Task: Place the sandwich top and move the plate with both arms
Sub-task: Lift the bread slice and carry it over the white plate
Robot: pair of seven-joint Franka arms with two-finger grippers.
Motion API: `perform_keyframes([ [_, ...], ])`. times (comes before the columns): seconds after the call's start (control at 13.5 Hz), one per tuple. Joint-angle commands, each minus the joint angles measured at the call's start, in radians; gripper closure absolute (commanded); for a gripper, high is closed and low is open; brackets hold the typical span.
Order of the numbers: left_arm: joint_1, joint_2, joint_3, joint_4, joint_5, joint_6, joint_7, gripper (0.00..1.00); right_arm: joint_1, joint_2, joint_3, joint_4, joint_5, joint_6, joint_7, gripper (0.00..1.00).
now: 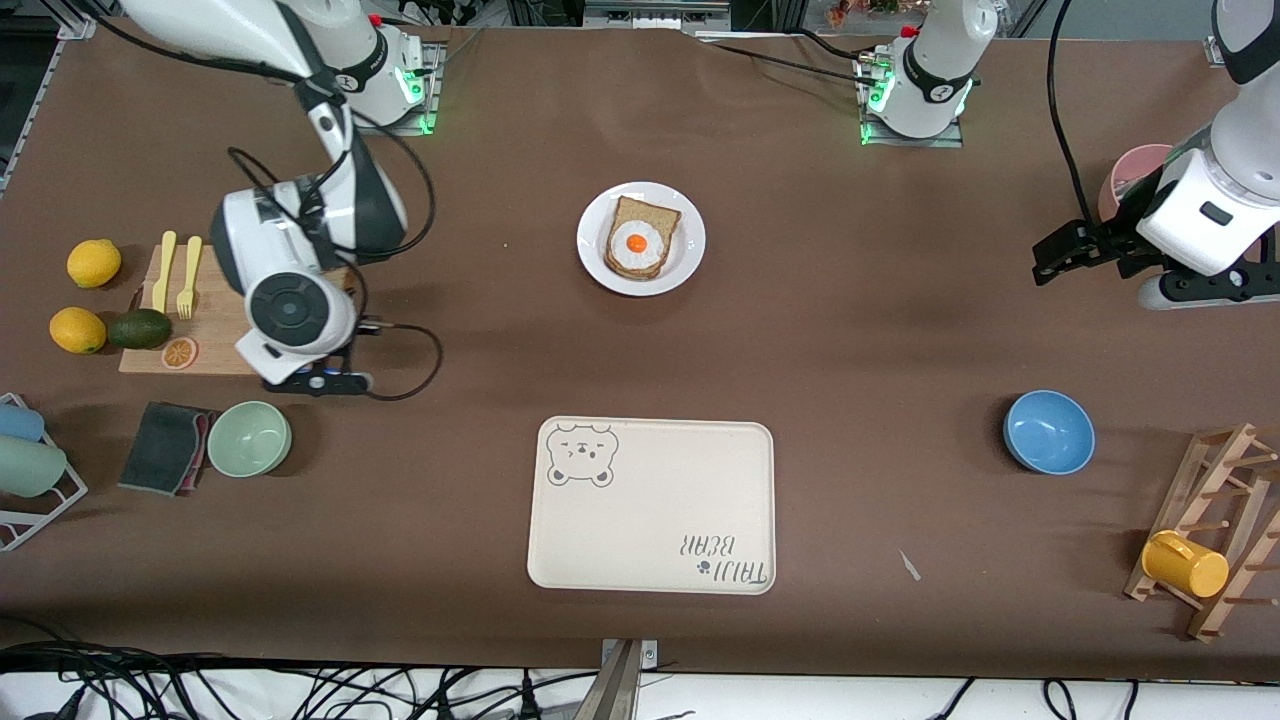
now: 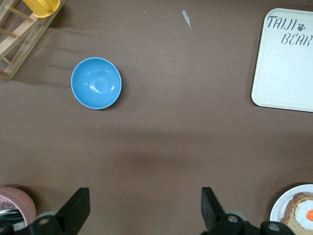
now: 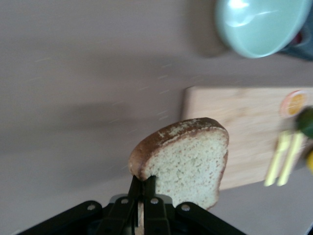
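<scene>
My right gripper (image 3: 142, 188) is clamped on the crust edge of the sandwich top (image 3: 185, 164), holding the slice up over the edge of the wooden cutting board (image 3: 244, 127). My left gripper (image 2: 145, 208) waits with fingers spread wide, holding nothing, over bare table near the blue bowl (image 2: 96, 82). The plate (image 1: 641, 238) sits mid-table, carrying a bread slice (image 1: 650, 216) topped with a fried egg (image 1: 636, 246).

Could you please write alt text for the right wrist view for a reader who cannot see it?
The right gripper is shut on the edge of a speckled tan bread slice with a dark brown crust, held above the brown table. Below lie a pale wooden cutting board with yellow plastic cutlery, and a pale green bowl.
</scene>
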Motion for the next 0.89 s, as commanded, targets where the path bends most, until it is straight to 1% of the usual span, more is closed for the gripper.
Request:
perform_keyframes([
  [0.0,0.001,0.010,-0.006,0.025,0.022,-0.020,-0.015,0.00,0.095,0.063,-0.007,0.137,0.113,-0.091,0.105,1.00],
  [0.07,0.002,0.010,-0.006,0.025,0.022,-0.020,-0.013,0.00,0.139,0.075,-0.007,0.154,0.130,-0.092,0.162,1.00],
  [0.3,0.004,0.010,-0.006,0.027,0.024,-0.018,-0.015,0.00,0.297,0.103,-0.008,0.158,0.160,-0.082,0.299,1.00],
  [0.45,0.004,0.010,-0.006,0.033,0.022,-0.020,-0.016,0.00,0.348,0.135,-0.007,0.197,0.207,-0.078,0.397,1.00],
  [0.67,0.019,0.024,0.000,0.033,0.021,-0.020,-0.018,0.00,0.446,0.190,-0.007,0.268,0.331,-0.043,0.519,1.00],
  [0.82,0.039,0.029,0.002,0.032,0.022,-0.020,-0.018,0.00,0.503,0.225,-0.007,0.285,0.345,0.018,0.599,1.00],
])
